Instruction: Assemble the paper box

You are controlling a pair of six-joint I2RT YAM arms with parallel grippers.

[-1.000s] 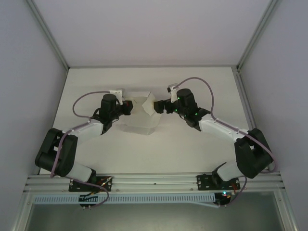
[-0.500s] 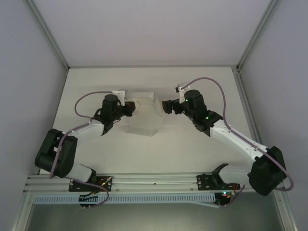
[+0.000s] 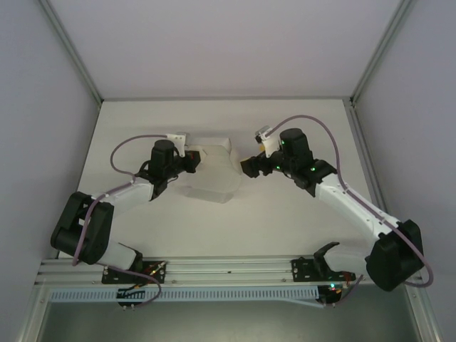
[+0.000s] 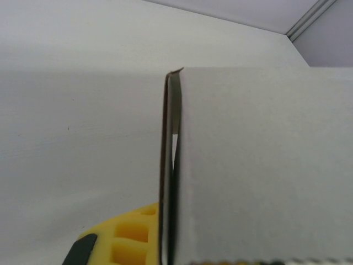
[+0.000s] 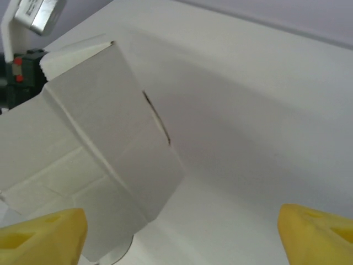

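- White table: matte and flat, running from the near rail to the back wall.
- Back wall: pale grey and plain.
- Two slanted metal posts, left post and right post, come down to the table's far corners.
- Ribbed metal rail along the table's near edge.
- Slotted white strip just below that rail.
- Dark grey panel under the strip.
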